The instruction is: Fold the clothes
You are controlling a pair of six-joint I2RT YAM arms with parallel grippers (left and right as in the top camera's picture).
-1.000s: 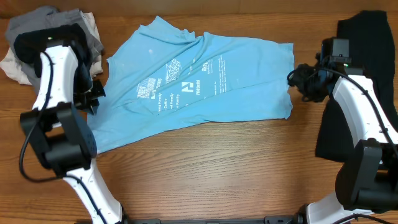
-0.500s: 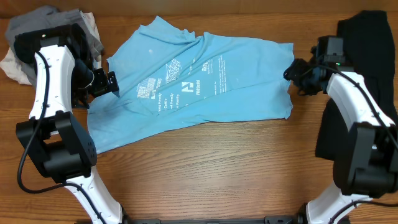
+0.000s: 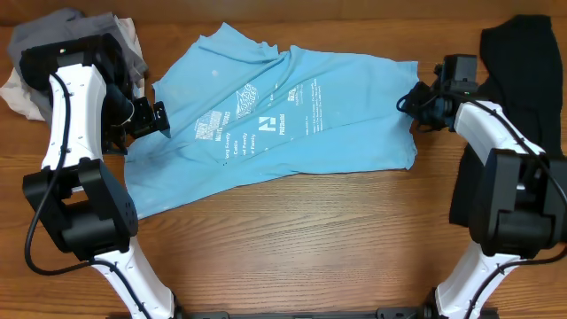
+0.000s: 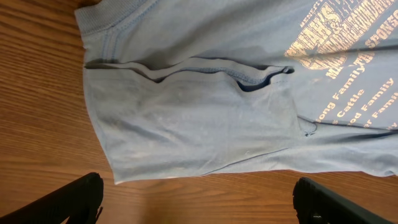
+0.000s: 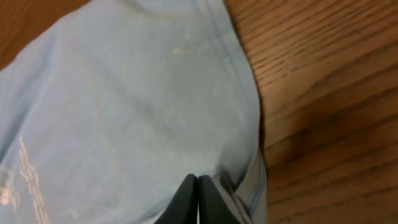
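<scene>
Overhead, the light sky-blue cotton T-shirt with white print [image 3: 283, 115] is lying spread on the brown wooden table [image 3: 310, 239], first fold just starting. The right gripper [image 3: 415, 99] is seemingly pinching its hem, jaws together; the left gripper [image 3: 159, 118] is gaping wide beside the sleeve, needing to close there next. No container is showing

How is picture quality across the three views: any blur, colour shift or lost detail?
Overhead: even light, sharp, but the black garment shows no detail. Left wrist: crisp wood grain, though the blue T-shirt looks greyer and its print orange. Right wrist: very close and soft-focused, the shut right pincer a dark wedge, a shadow on the table beside the hem.
</scene>
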